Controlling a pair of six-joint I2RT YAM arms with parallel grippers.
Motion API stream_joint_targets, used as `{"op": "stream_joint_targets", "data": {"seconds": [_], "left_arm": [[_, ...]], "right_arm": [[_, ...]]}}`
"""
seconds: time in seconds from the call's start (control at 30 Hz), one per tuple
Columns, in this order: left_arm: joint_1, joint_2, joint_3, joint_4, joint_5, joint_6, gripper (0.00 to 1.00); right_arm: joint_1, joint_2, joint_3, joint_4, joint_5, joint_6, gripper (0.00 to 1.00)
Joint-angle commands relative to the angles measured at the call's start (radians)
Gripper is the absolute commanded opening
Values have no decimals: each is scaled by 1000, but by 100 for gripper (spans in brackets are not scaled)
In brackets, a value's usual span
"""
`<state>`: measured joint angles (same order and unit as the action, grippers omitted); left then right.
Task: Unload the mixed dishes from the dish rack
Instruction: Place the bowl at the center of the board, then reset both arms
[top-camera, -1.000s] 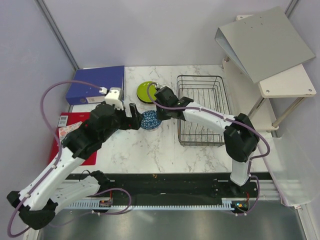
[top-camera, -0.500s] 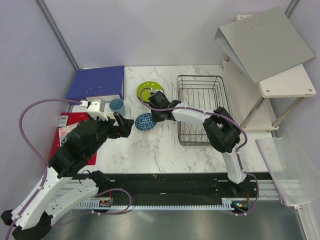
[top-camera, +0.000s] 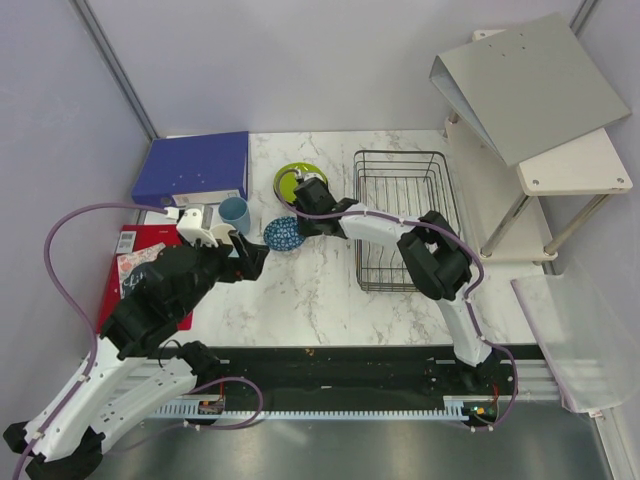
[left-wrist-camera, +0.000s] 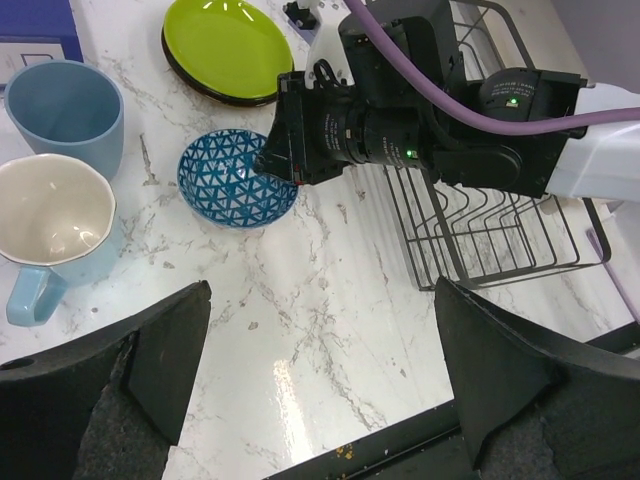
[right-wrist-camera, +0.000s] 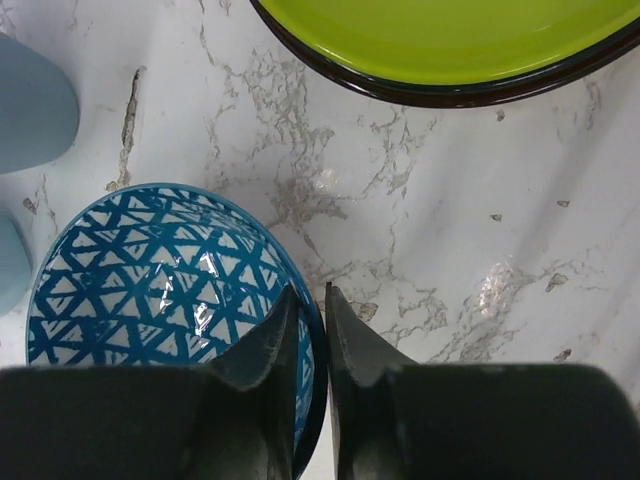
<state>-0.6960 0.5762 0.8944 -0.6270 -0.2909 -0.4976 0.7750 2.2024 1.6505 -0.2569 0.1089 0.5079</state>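
Now the blue bowl (right-wrist-camera: 150, 270) sits on the marble table (top-camera: 310, 300), left of the dish rack (top-camera: 400, 153). The right gripper (right-wrist-camera: 308, 300) reaches low across and pinches its rim tight. The left gripper (left-wrist-camera: 320, 340) hangs wide open nearby, two blue cups (left-wrist-camera: 60, 105) stand beside the bowl, and a green plate (left-wrist-camera: 225, 45) lies behind it.

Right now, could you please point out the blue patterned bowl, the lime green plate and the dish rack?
blue patterned bowl (left-wrist-camera: 232, 185), left wrist view, patterned inside.
lime green plate (left-wrist-camera: 225, 45), left wrist view, flat centre.
dish rack (top-camera: 400, 152), top external view, far rim wire.
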Motion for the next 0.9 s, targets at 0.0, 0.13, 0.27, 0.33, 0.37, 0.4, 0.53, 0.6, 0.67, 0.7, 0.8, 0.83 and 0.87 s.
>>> {"op": "stream_joint_targets", "data": {"seconds": [0.0,0.13,0.27,0.33,0.37,0.4,0.53,0.6,0.67,0.7,0.8,0.83,0.87], "left_arm": [[-2,5,-6,29,4,-32,99],[0,19,-6,29,4,-33,99],[-2,34,-9,27,7,-33,100],[0,40,-8,29,2,-32,99],[-2,45,-8,29,-1,-30,99],[-2,47,-8,29,-4,-30,99],[-2,80,-5,29,-13,-29,99],[-2,97,1,27,-13,-30,100],[-2,129,3,27,-13,-33,99],[-2,143,5,26,-17,-35,99],[0,198,9,24,4,-42,99],[-2,208,9,23,7,-44,99],[-2,232,9,24,10,-48,99]], "right_arm": [[-5,-33,-64,33,26,-12,38],[-3,-98,-115,39,37,-11,66],[-2,-170,-164,38,52,-8,79],[-3,-225,-172,30,52,-5,83],[0,-248,-179,30,51,-2,85],[1,-272,-179,28,49,0,86],[12,-426,-153,-5,57,-9,90],[21,-511,-146,-13,66,-20,91],[39,-576,-167,-12,80,-34,91],[50,-607,-181,1,87,-57,91],[108,-790,-299,69,150,-123,90],[128,-829,-381,94,191,-141,89],[174,-866,-421,119,219,-155,89]]}}
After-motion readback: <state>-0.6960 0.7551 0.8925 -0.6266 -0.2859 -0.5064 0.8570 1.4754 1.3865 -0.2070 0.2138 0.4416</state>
